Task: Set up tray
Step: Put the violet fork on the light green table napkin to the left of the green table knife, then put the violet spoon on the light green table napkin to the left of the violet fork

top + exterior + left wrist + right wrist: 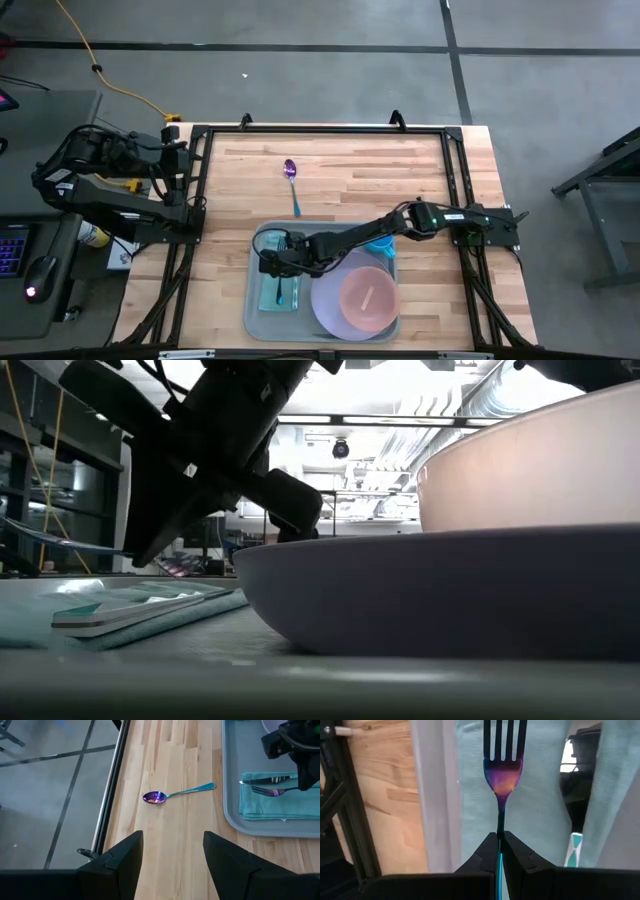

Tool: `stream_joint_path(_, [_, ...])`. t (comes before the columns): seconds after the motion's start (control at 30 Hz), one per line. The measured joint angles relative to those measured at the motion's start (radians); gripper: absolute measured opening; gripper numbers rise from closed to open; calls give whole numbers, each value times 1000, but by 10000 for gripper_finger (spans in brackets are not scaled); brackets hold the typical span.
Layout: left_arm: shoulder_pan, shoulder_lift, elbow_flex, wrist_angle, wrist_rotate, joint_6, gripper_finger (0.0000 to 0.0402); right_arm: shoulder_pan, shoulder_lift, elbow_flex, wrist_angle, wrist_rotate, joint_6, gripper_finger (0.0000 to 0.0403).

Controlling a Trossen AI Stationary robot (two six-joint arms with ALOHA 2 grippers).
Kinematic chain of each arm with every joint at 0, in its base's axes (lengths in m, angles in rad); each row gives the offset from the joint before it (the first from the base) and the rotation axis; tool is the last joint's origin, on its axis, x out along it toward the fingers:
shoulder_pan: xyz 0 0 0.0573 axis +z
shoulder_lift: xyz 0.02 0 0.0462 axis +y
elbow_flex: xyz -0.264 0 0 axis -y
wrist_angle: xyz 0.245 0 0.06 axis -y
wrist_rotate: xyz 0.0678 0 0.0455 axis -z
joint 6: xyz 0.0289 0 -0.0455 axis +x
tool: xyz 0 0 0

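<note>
With the right pincer [500, 840] clenched on the fork [502, 775] over the teal cloth [530, 795] in the tray [255, 300] at the bench's near edge, a crooked release could skid it onto the knife [575, 795], while the left pincer [170, 855] waits released.

the high view looks straight down on the whole table [350, 170], the low view sits level and close against the plate [440, 595], and both wrist views look along their own fingers, sharing the tray [231, 815] and fork [503, 775].
</note>
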Motion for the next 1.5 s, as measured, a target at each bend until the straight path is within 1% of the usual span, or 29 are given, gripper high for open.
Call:
stream_joint_path(0.3, [0,0,0,-15,1,-1,239,5,0,0,-40,-6,1,0])
stream_joint_path(1.03, [0,0,0,-31,2,-1,239,5,0,0,-14,-16,-5,0])
stream_joint_path(1.17, [0,0,0,-32,15,-1,239,5,0,0,-10,-21,-6,1])
stream_joint_path(1.3, [0,0,0,-32,19,0,239,9,0,0,-11,-23,-6,13])
stream_joint_path(1.5, [0,0,0,-32,19,0,239,13,0,0,-12,-23,-4,51])
